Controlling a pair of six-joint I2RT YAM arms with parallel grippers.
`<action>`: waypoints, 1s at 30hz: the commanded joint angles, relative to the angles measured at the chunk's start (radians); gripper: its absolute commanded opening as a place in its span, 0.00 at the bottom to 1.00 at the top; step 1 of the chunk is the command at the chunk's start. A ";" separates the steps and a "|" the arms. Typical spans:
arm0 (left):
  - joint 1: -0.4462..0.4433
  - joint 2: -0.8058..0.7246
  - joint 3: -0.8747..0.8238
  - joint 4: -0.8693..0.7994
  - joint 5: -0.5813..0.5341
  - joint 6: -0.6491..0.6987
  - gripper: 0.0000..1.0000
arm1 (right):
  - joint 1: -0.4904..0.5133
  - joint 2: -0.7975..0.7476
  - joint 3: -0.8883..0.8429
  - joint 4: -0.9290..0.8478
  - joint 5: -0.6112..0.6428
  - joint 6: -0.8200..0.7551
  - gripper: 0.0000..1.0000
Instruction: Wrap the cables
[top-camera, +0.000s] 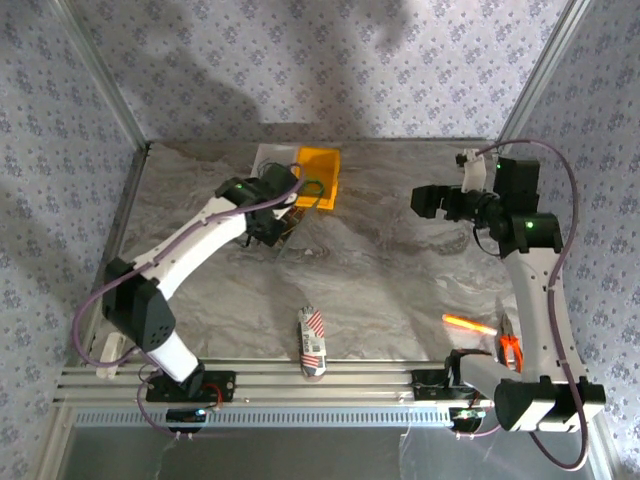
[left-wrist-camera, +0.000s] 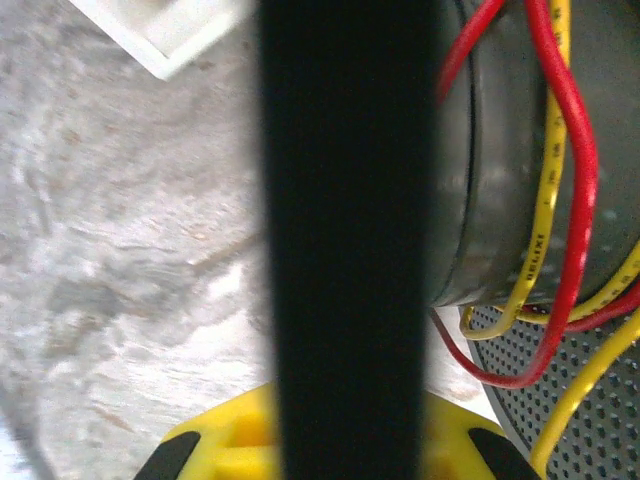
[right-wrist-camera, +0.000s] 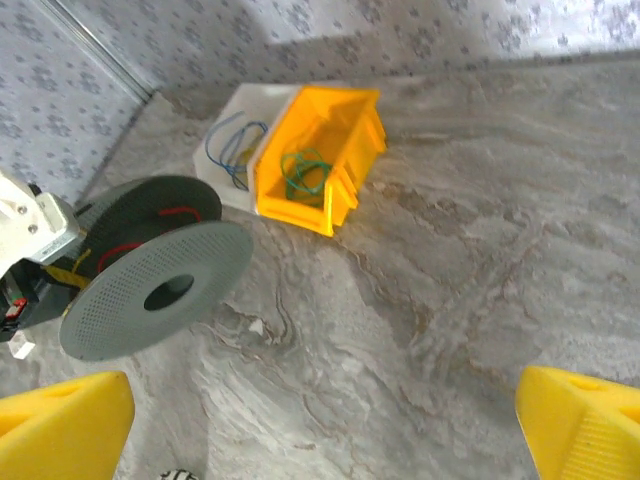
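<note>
A black spool (right-wrist-camera: 150, 270) with perforated grey flanges is held up over the table's back left. My left gripper (left-wrist-camera: 345, 440) is shut on the edge of one flange (left-wrist-camera: 345, 200), which stands as a dark band between its yellow fingers (left-wrist-camera: 230, 450). Yellow cables (left-wrist-camera: 545, 200) and a red wire (left-wrist-camera: 575, 180) lie around the grey core (left-wrist-camera: 500, 150) and hang loosely off it. My right gripper (right-wrist-camera: 325, 420) is open and empty, well to the right of the spool, with yellow fingertips (right-wrist-camera: 60, 425) at both lower corners. From above, the left gripper (top-camera: 272, 222) is by the bins and the right gripper (top-camera: 428, 203) faces it.
A yellow bin (right-wrist-camera: 340, 200) holding a green wire coil stands behind the spool, next to a white tray (right-wrist-camera: 225, 180) with a blue wire. A striped packet (top-camera: 312, 342) lies near the front edge. Orange pliers (top-camera: 510, 350) and an orange stick (top-camera: 470, 324) lie front right.
</note>
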 joint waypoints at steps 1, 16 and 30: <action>-0.054 0.043 0.094 0.042 -0.244 0.033 0.00 | 0.027 -0.043 -0.012 0.025 0.063 0.013 1.00; -0.174 -0.097 -0.085 0.336 -0.147 0.217 0.00 | 0.042 0.108 -0.203 0.226 -0.134 0.280 1.00; -0.233 -0.396 -0.526 0.856 -0.036 0.608 0.00 | 0.109 0.304 -0.136 0.364 -0.318 0.458 1.00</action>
